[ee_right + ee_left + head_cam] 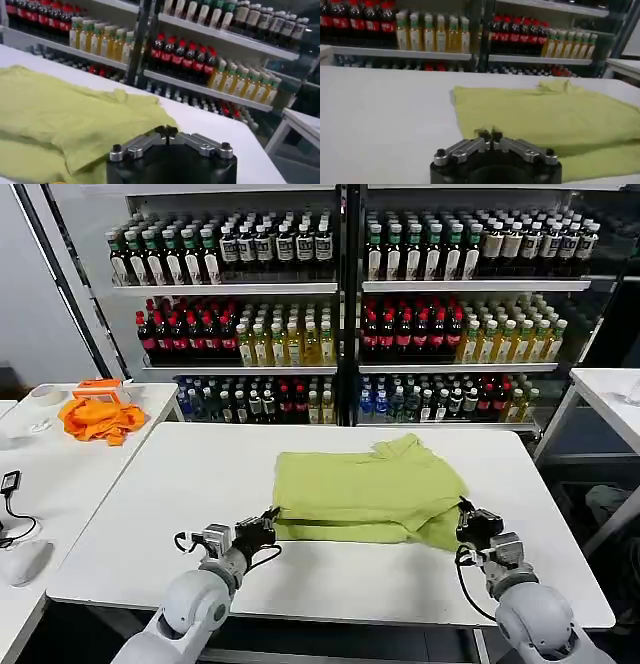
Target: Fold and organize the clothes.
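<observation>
- On the white table [150,514], near its middle, the yellow-green T-shirt [365,489] lies folded, long axis left to right.
- At its near left corner, the left gripper [268,522] has fingers pinched together.
- At the near right corner, the right gripper [468,516] is likewise pinched closed.

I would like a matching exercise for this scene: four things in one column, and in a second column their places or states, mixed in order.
Things:
1. T-shirt
2. orange cloth
3. left gripper
4. right gripper

Places or states:
A. shut, at the shirt's near right corner
B. folded, on the middle table
C. bunched up, on the side table to the left
D. shut, at the shirt's near left corner

Pairs: 1-B, 2-C, 3-D, 4-A
</observation>
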`<state>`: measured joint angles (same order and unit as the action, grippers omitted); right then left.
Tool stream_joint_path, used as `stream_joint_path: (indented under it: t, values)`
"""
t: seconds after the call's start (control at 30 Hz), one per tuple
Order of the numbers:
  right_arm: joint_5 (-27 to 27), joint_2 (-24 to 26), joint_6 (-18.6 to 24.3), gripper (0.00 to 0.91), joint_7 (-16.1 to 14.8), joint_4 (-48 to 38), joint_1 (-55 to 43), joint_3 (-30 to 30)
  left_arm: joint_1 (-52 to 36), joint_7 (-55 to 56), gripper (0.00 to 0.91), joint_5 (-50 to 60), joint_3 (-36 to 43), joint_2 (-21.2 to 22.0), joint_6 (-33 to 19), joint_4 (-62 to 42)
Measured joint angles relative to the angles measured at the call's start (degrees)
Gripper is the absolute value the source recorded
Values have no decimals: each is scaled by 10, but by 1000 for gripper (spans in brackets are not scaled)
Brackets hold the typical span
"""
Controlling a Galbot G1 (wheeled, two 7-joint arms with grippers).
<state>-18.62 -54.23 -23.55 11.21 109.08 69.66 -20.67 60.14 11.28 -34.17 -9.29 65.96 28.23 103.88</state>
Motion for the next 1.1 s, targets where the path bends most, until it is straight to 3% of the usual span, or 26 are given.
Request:
stream_joint_path:
  t: [0.03, 0.53, 0.87, 0.9, 0.93, 0.97, 1.0, 1.07, 1.1]
  values:
    - [3, -2, -1, 907, -1, 0, 0, 0, 0, 1, 907, 1, 0, 2, 0, -2]
    - [5, -21, -18, 907, 0, 25, 53, -54, 28, 3, 907, 1, -12, 3, -5, 17]
    - [-54, -42, -43, 907, 12, 20, 90, -94, 47, 6, 907, -7, -14, 16, -6, 7]
    - [-63, -44, -46, 907, 14, 18, 90, -95, 47, 6, 826, -8, -13, 17, -6, 5]
    - [-71, -46, -48, 907, 15, 15, 91, -96, 47, 6, 474, -8, -12, 17, -6, 3]
    - [-78, -47, -50, 856, 15, 14, 91, -96, 47, 6, 222, -9, -11, 18, -6, 1]
    - [-85, -49, -51, 484, 16, 12, 91, -97, 46, 6, 151, -9, -11, 19, -7, -1]
    - [-99, -53, -52, 0, 18, 7, 90, -96, 45, 5, 30, -9, -9, 19, -9, -5]
    - [-105, -54, -53, 0, 18, 5, 90, -96, 45, 4, 30, -9, -8, 19, -11, -7]
